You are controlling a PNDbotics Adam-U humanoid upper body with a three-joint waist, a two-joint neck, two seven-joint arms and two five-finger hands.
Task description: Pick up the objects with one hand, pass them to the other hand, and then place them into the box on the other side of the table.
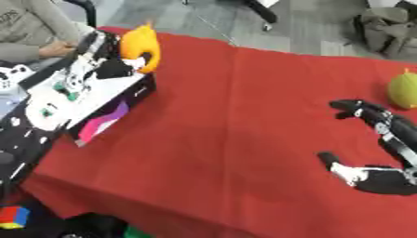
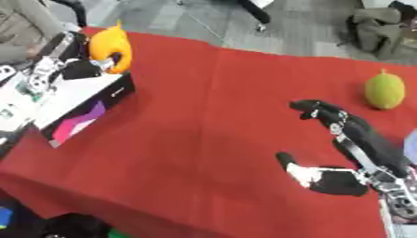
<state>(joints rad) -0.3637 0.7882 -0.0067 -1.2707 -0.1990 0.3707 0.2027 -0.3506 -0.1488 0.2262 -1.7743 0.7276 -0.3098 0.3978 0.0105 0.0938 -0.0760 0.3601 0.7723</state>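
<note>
Yellow-green, oval and pointed at its top end, the fruit-shaped object (image 2: 384,89) lies on the red tablecloth (image 2: 220,121) just beyond your right hand (image 2: 326,148), apart from it and touching nothing. Its skin looks smooth and matt, probably plastic or foam, so judge it light, fairly stiff and inclined to roll; take it across the widest part of its belly, not at the tapered tip. Your right hand, black with pale patches, rests over the cloth with fingers and thumb spread wide, holding nothing. Far to the left of that fruit, at the opposite table edge, stands the white cardboard box (image 1: 97,100) with dark sides and a pink and purple printed panel. At the box's far corner, your left hand (image 1: 110,69), dark and partly hidden, has its fingers curled round a glossy orange curved object (image 1: 140,46), smooth and rounded with a pointed tip, held above the box opening. Cloth is soft and lightly creased, offering some grip underneath. Contents of the box cannot be made out.
</note>
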